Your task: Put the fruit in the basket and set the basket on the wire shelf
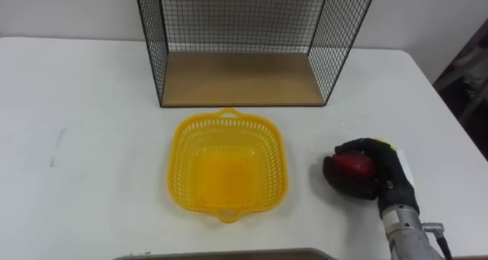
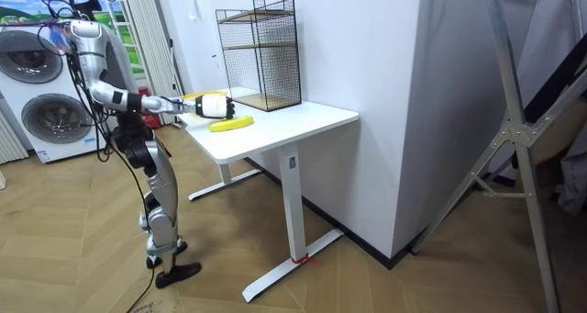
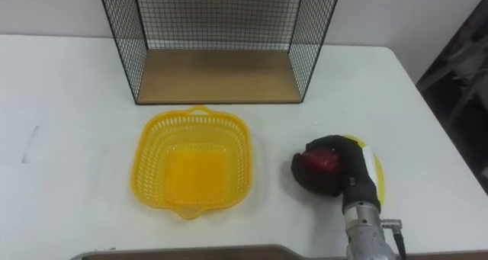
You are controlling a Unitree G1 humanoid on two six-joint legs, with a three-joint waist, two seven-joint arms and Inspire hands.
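**Step in hand:** move the red fruit to the basket.

**State.** The right hand [image 1: 383, 176] is closed round a red fruit [image 1: 352, 166], with its fingers curled over the top and sides, low at the surface [image 1: 91, 123]. Whether the fruit is clear of the surface cannot be told. The basket [image 1: 180, 149] lies empty, well to the left of the hand. The shelf [image 1: 236, 77] stands ahead of the hand and to its left, behind the basket. A banana [image 2: 231, 123] lies just beside the hand.

**Procedure (advised).**
1. Check the grip. A round, smooth fruit is likely to slip from a loose one.
2. Lift straight up, clear of the banana and above rim height. A low pass would probably shove the light basket.
3. Travel left to the basket's middle.
4. Lower close to the bottom, then release, so the fruit does not bounce out.
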